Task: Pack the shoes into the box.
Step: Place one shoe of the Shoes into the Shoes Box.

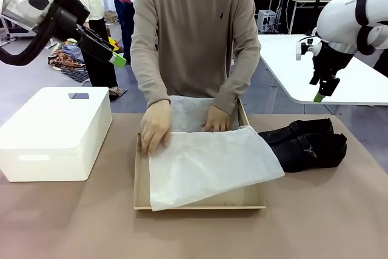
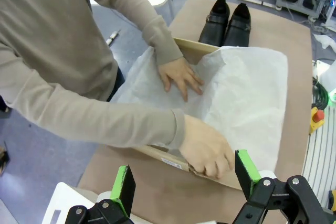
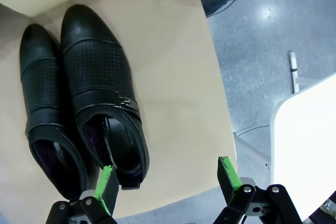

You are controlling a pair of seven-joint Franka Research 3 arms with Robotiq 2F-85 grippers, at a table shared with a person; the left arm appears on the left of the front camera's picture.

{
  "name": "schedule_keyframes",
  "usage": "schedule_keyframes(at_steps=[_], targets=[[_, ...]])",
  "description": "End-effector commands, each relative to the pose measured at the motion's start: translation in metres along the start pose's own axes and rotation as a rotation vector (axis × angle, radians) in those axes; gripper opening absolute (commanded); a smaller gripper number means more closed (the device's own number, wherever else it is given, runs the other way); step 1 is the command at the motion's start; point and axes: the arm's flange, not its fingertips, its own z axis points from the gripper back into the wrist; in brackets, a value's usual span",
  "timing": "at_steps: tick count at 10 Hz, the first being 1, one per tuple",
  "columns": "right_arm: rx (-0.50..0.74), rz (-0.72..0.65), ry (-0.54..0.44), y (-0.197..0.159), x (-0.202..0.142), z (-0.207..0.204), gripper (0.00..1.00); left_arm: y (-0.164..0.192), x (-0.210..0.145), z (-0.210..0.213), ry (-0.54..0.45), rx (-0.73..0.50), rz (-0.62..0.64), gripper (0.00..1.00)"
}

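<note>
From twelve o'clock the person's hands (image 1: 156, 127) press tissue paper (image 1: 212, 165) into the box (image 1: 141, 180), the shoes (image 1: 306, 144) wait at its three o'clock, and the left gripper (image 2: 185, 174) and right gripper (image 3: 168, 174) hover spread and empty, so lining looks underway and next, I reckon, comes a descent onto a shoe.

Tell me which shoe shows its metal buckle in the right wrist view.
The shoe on the picture's right, nearer the edge of the table: a small buckle sits on its strap. The other shoe shows a plain strap.
</note>
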Motion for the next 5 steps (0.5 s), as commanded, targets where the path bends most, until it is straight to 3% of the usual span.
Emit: schedule_keyframes(at_steps=[1,5], targets=[[-0.004,0.027,-0.005,0.003,-0.009,-0.014,1.00,0.001,-0.004,-0.001,-0.015,-0.013,-0.016,1.00],[-0.016,0.071,-0.010,0.007,-0.022,-0.041,1.00,0.001,-0.004,-0.001,-0.015,-0.013,-0.016,1.00]])
